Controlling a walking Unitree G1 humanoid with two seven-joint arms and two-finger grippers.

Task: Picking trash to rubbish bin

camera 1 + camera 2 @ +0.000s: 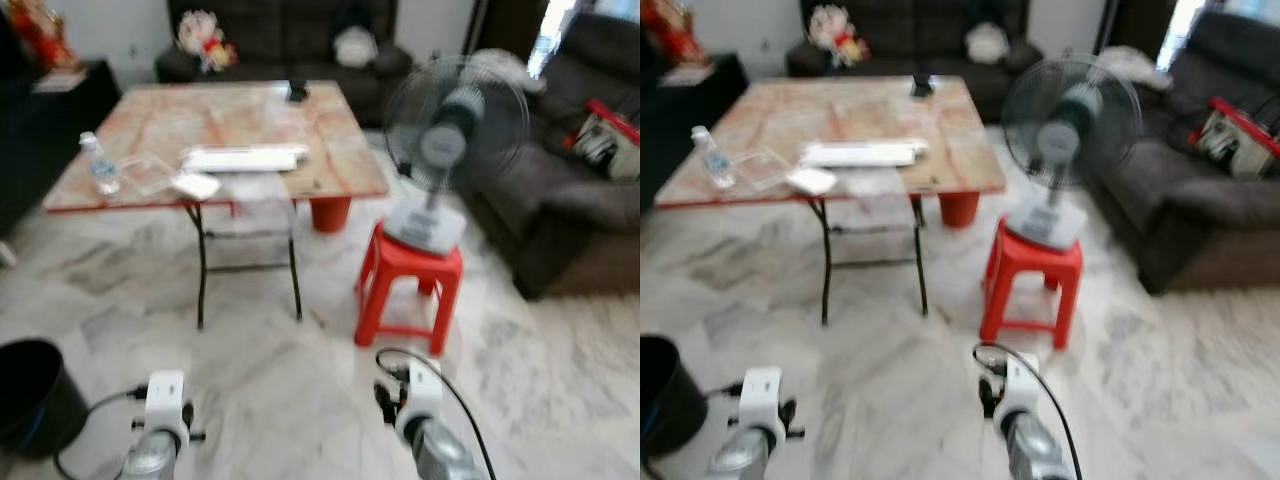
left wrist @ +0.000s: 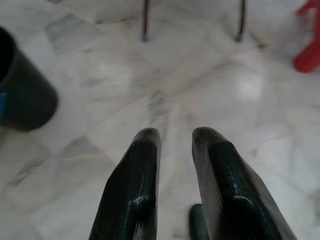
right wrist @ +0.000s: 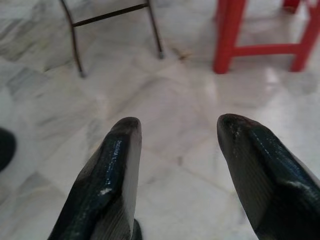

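Both empty above the pale marble floor (image 2: 210, 75), the left gripper (image 2: 175, 137) has fingers narrowly parted and the right gripper (image 3: 177, 127) spread wide, the round black rubbish bin (image 1: 30, 395) beside the left arm, while what seems a clear plastic bottle (image 1: 100, 165) stands on the blurred orange folding table (image 1: 330, 150).

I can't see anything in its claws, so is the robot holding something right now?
No, nothing is held. The left gripper and right gripper both hang open over the bare marble floor.
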